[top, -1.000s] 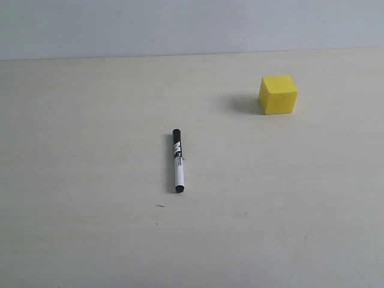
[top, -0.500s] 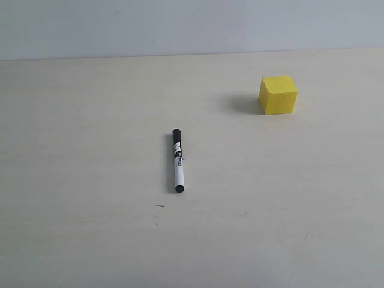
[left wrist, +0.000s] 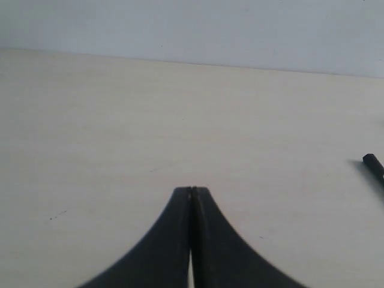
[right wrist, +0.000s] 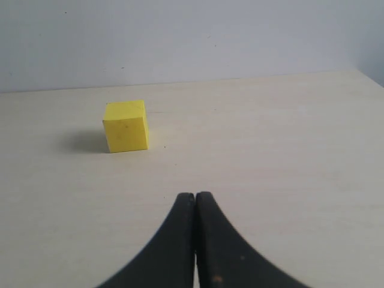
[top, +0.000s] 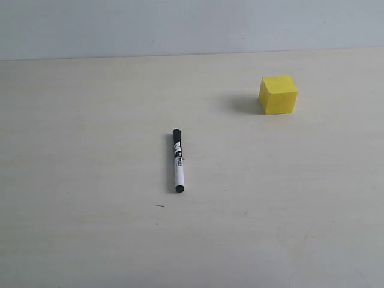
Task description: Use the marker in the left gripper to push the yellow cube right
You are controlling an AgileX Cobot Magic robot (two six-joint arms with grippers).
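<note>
The marker (top: pixel 177 160) lies flat on the pale table near the middle of the exterior view, black cap pointing away, free of any gripper. The yellow cube (top: pixel 278 95) rests at the back right, well apart from it. Neither arm shows in the exterior view. In the left wrist view my left gripper (left wrist: pixel 191 191) is shut with nothing between its dark fingers, and only the marker's black tip (left wrist: pixel 374 166) peeks in at the frame's edge. In the right wrist view my right gripper (right wrist: pixel 195 196) is shut and empty, and the yellow cube (right wrist: pixel 125 126) sits some way ahead of it.
The pale wooden table (top: pixel 90 228) runs back to a plain light wall (top: pixel 180 24). A small dark speck (top: pixel 160 206) marks the surface just in front of the marker.
</note>
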